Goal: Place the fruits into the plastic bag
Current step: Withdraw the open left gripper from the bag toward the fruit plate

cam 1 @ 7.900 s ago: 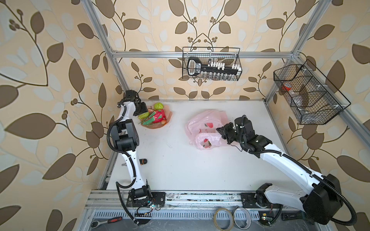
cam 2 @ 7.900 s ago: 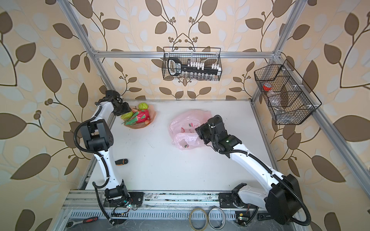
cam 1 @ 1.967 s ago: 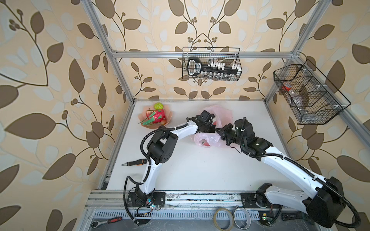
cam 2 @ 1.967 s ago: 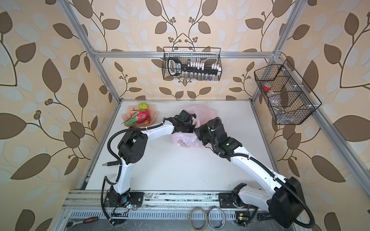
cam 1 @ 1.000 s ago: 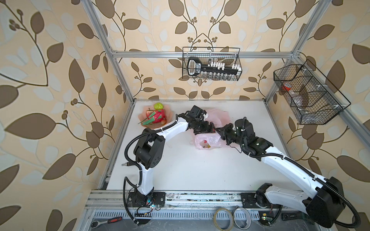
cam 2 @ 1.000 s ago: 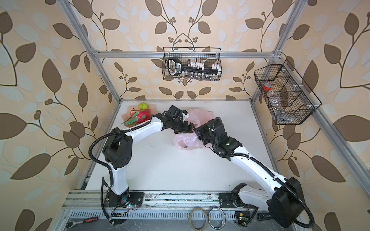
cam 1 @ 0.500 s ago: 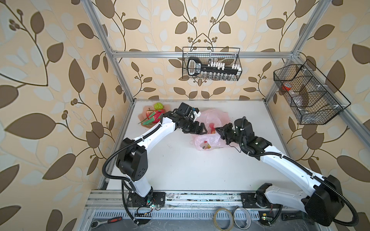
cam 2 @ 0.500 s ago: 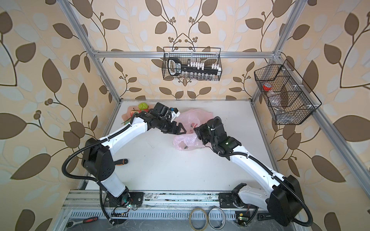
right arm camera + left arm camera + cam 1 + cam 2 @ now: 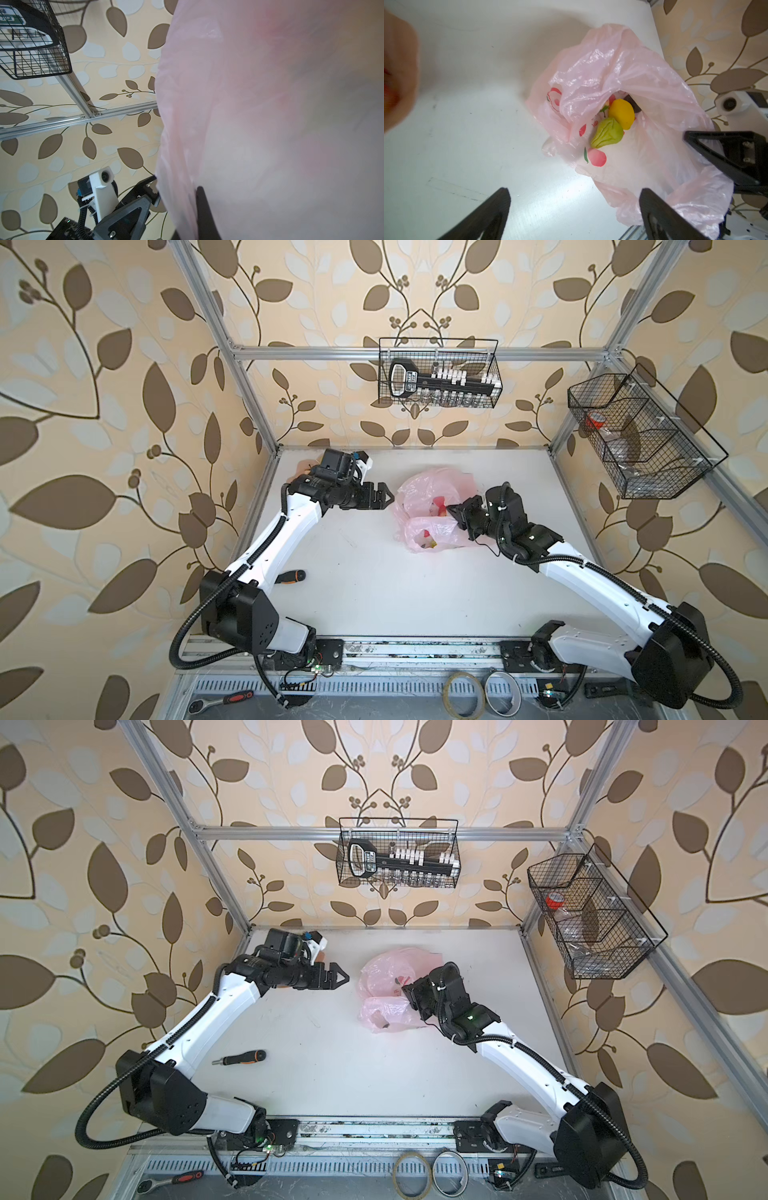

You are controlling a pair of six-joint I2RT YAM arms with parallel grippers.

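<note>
The pale-pink plastic bag (image 9: 432, 506) (image 9: 386, 986) lies crumpled at the table's middle back. My right gripper (image 9: 455, 510) (image 9: 409, 988) (image 9: 197, 189) is shut on the bag's right edge, and the film (image 9: 270, 104) fills most of the right wrist view. Inside the bag (image 9: 623, 68) lie a yellow lemon (image 9: 622, 113) and a lumpy green fruit (image 9: 608, 135). My left gripper (image 9: 380, 497) (image 9: 336, 977) (image 9: 574, 193) hovers open and empty just left of the bag. The other fruits are hidden behind the left arm.
A peach-pink dish (image 9: 303, 466) (image 9: 398, 72) peeks out behind the left wrist at the back left. A screwdriver (image 9: 289, 576) (image 9: 241, 1057) lies near the left arm. Wire baskets (image 9: 440, 373) (image 9: 640, 435) hang on the back and right walls. Tape rolls (image 9: 463, 691) sit below the front rail.
My left gripper has drawn back out of the bag to the left, toward the dish, and its jaws have spread a little wider. The right gripper keeps its hold on the bag.
</note>
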